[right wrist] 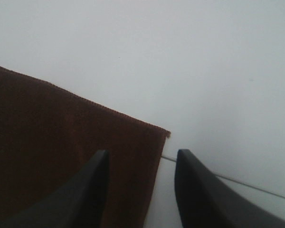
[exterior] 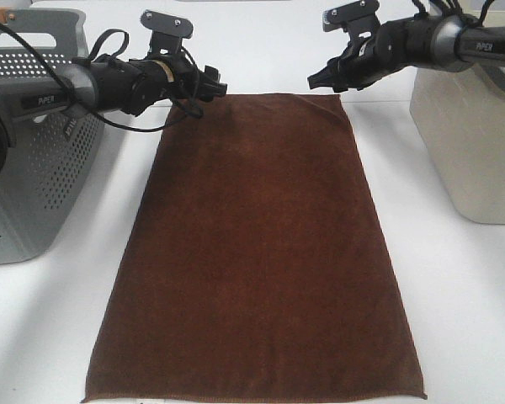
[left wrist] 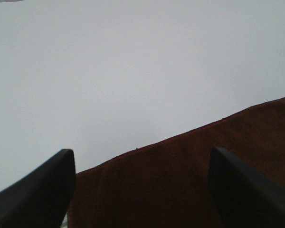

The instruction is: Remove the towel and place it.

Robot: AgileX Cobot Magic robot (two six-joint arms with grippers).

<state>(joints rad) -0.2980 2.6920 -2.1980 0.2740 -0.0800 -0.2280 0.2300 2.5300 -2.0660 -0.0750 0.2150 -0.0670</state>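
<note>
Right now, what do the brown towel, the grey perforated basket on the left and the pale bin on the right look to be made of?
The large dark brown towel looks like plush, matte microfibre or terry: short nap, stitched hem. The grey perforated basket seems to be moulded plastic: regular punched holes, smooth semi-matte walls. The pale beige bin is probably plastic too, though its finely textured wall leaves that open.

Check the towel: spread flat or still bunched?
Spread flat. The towel lies open as one rectangle on the table, all four edges visible, no folds; both wrist views show its far hem lying flat.
</note>
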